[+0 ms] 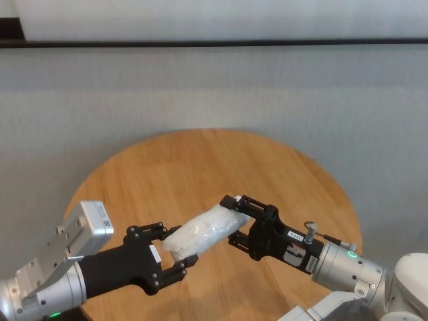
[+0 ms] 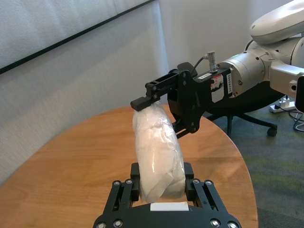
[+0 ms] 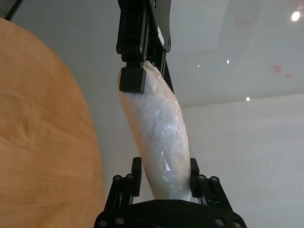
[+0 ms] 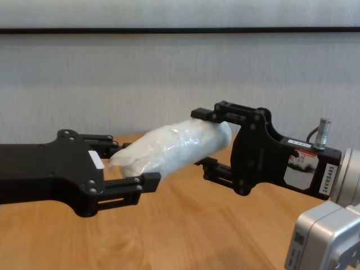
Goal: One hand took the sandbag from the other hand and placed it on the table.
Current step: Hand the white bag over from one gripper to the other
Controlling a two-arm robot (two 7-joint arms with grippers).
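While left claw point(image 1: 175, 254) clamps sandbag point(image 1: 200, 232) above round wood table point(image 1: 200, 167), right claw point(image 1: 235, 221) is around its other end, state unclear.

Behind the scene, a pale grey wall point(image 1: 214, 93), crossed high up by a thin dark horizontal rail point(image 1: 214, 43), with a lighter white band point(image 1: 214, 19) above it. In the left wrist view, grey-green carpet point(image 2: 280, 180) on the floor, a black office chair base on castors point(image 2: 247, 118) standing on it, and a white power strip with cables point(image 2: 285, 103) lying near the far edge. In the right wrist view, a glossy white wall panel dotted with small bright light reflections point(image 3: 295, 15).
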